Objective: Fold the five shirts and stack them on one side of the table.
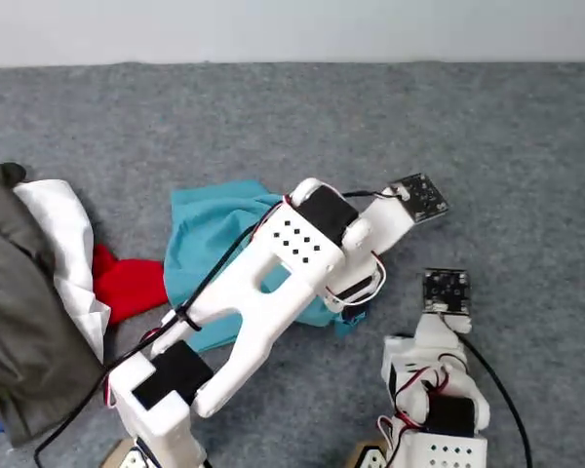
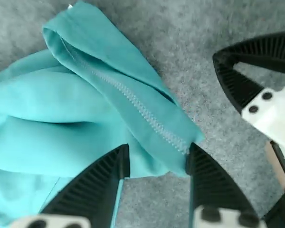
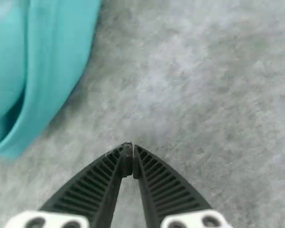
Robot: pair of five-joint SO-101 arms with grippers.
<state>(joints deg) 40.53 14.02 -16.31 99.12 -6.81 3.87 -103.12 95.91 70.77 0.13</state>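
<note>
Bare bench [image 1: 370, 117] spans the far side and far right. Left blocked by heaped shirts [image 1: 24, 322]; centre blocked by teal shirt [image 1: 205, 229] and the left arm [image 1: 249, 336] across it.

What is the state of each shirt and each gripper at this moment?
teal shirt: unfolded, rumpled on the table.
red shirt: unfolded, bunched up.
white shirt: unfolded, heaped.
dark grey shirt: unfolded, heaped.
left gripper: open, astride a fold of the teal shirt.
right gripper: shut, empty, above the table.
</note>
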